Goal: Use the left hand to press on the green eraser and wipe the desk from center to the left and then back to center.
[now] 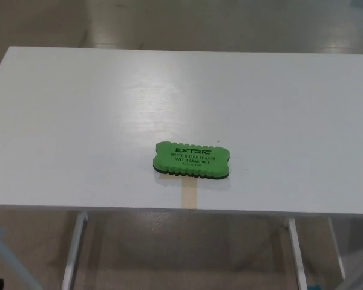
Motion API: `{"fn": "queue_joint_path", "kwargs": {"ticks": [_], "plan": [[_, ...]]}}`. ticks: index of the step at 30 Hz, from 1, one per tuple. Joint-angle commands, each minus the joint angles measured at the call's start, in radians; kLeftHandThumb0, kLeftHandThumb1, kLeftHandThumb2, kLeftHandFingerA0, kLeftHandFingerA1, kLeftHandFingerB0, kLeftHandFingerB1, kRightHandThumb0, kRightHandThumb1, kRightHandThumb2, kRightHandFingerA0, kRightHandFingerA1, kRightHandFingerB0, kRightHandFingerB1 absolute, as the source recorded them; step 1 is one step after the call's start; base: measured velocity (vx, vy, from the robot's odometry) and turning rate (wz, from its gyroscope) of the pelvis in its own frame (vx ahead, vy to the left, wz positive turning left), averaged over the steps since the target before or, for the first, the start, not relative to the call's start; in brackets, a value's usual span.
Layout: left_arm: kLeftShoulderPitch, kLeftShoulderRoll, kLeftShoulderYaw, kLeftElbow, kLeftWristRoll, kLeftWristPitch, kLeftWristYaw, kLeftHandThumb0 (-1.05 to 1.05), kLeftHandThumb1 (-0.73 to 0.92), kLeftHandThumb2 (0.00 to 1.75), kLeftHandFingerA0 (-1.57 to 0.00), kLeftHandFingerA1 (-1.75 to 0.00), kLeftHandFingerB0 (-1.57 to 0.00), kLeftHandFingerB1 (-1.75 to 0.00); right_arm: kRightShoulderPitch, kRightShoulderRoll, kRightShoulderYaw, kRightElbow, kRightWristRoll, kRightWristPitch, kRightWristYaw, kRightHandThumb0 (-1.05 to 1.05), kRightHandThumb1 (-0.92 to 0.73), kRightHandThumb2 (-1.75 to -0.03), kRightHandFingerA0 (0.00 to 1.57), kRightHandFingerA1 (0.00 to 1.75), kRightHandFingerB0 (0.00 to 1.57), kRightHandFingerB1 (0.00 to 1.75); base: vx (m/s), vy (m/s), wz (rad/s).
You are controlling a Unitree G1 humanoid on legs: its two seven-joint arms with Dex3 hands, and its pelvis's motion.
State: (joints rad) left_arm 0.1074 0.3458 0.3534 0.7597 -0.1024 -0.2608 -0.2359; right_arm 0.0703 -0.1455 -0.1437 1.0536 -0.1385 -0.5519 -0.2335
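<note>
I'm seeing only a dark tip of the left hand in my head view, so I cannot tell the hands' pose. The green eraser (192, 161) is lying flat near the front edge of the white surface (78, 121), roughly centred, untouched.

White tabletop (78, 121) in front of me, green eraser (192, 160) lying flat near its front edge, just above a tan strip (189, 194).

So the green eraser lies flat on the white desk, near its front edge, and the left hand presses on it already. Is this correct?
Not quite. The head view shows only a dark tip of the left hand, away from the eraser; the green eraser lies untouched, flat on the white desk, near its front edge.
</note>
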Motion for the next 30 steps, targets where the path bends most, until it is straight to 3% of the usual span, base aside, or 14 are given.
{"fn": "queue_joint_path", "kwargs": {"ticks": [1, 11, 26, 30], "plan": [[0.034, 0.119, -0.145, -0.226, -0.187, 0.004, -0.653, -0.37, 0.67, 0.60, -0.58, -0.40, -0.40, -0.34, -0.003, 0.003, -0.015, 0.033, 0.019, -0.116, -0.046, -0.45, -0.63, -0.90, 0.61, 0.62, 0.38, 0.49, 0.00, 0.000, 0.00], [0.096, 0.158, -0.276, -0.417, -0.237, 0.071, -0.811, -0.33, 0.68, 0.61, -0.54, -0.39, -0.36, -0.34, -0.002, -0.001, -0.018, 0.029, 0.032, -0.108, -0.016, -0.45, -0.63, -0.91, 0.61, 0.62, 0.38, 0.49, 0.00, 0.000, 0.00], [0.212, 0.252, -0.379, -0.787, -0.333, 0.198, -0.835, -0.34, 0.68, 0.60, -0.52, -0.39, -0.38, -0.35, -0.012, -0.001, -0.017, 0.044, 0.027, -0.114, -0.026, -0.45, -0.62, -0.90, 0.61, 0.62, 0.38, 0.49, 0.00, 0.000, 0.00], [0.236, 0.300, -0.387, -0.965, -0.425, 0.284, -0.830, -0.33, 0.68, 0.60, -0.51, -0.39, -0.40, -0.38, -0.011, -0.003, -0.016, 0.044, 0.023, -0.109, -0.033, -0.46, -0.62, -0.90, 0.61, 0.62, 0.38, 0.49, 0.00, 0.000, 0.00]]}}
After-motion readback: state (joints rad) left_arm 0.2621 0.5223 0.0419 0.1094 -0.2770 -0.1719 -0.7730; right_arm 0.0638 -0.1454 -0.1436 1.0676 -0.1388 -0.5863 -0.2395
